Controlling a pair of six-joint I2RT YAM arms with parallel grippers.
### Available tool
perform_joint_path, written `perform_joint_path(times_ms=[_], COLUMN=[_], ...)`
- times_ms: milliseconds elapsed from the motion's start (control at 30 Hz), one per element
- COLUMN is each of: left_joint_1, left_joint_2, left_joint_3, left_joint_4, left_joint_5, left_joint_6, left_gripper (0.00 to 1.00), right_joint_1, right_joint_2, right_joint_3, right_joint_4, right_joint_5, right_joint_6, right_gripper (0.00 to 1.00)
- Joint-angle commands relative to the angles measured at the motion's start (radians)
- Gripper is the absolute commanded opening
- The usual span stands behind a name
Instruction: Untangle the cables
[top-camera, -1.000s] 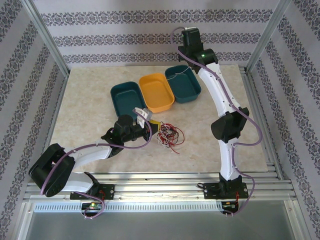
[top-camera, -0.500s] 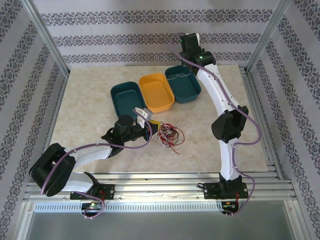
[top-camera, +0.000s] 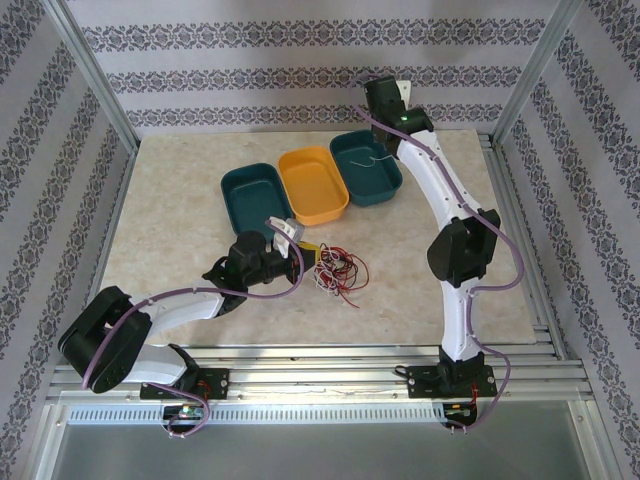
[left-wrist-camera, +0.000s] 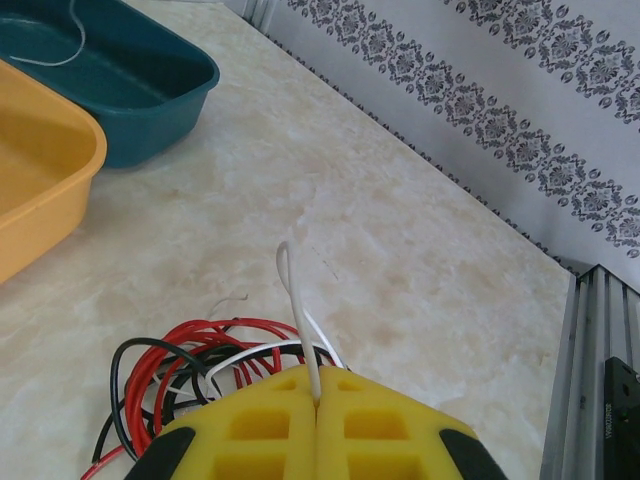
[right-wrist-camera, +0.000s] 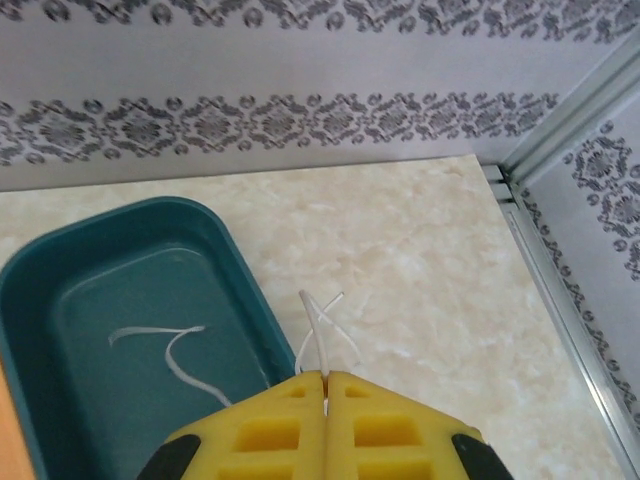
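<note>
Now: left gripper (left-wrist-camera: 317, 392) jaws pinch a white wire (left-wrist-camera: 297, 305) at the tangle (top-camera: 338, 270). Right gripper (right-wrist-camera: 325, 380), well beyond tangle, pinches a second wire (right-wrist-camera: 316, 330).

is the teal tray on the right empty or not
Not empty: a white cable lies curled inside the teal tray.

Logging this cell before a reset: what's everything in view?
left teal tray: one, dark teal, left end of far row.
yellow tray: one, yellow, middle of row.
right teal tray: one, dark teal, right end.
loose white cable: one, white, inside right teal tray.
cable tangle: one, red, black and white, table's near middle.
table: one, beige marbled.
left gripper: one, yellow fingers, shut on white strand from the tangle.
right gripper: one, yellow fingers, shut on white loop beside right teal tray.
</note>
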Motion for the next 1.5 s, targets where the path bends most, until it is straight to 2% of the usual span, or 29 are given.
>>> perform_joint_path(times_ms=[0, 300, 567, 667, 1200, 1300, 1467], left_joint_1=[0.011, 0.011, 0.011, 0.011, 0.011, 0.010, 0.010], left_joint_2=[-0.014, 0.011, 0.024, 0.029, 0.028, 0.033, 0.033], left_joint_3=[-0.008, 0.006, 0.028, 0.032, 0.017, 0.020, 0.024], left_joint_4=[0.047, 0.051, 0.046, 0.045, 0.053, 0.055, 0.053], left_joint_5=[-0.003, 0.009, 0.035, 0.038, 0.023, 0.025, 0.027], left_joint_6=[-0.016, -0.018, -0.020, -0.022, -0.026, -0.023, -0.025], left_gripper=[0.00, 0.00, 0.00, 0.00, 0.00, 0.00, 0.00], right_joint_1=[-0.013, 0.022, 0.029, 0.026, -0.019, -0.024, -0.026], right_joint_2=[-0.060, 0.025, 0.235, 0.283, 0.317, 0.319, 0.291], right_joint_3=[-0.032, -0.006, 0.214, 0.248, 0.094, 0.090, 0.080], right_joint_4=[0.001, 0.060, 0.015, -0.005, -0.055, -0.067, -0.078], right_joint_5=[0.009, -0.186, -0.257, -0.286, -0.290, -0.310, -0.329], right_joint_6=[0.044, 0.002, 0.007, 0.023, 0.076, 0.073, 0.058], right_gripper=[0.00, 0.00, 0.00, 0.00, 0.00, 0.10, 0.33])
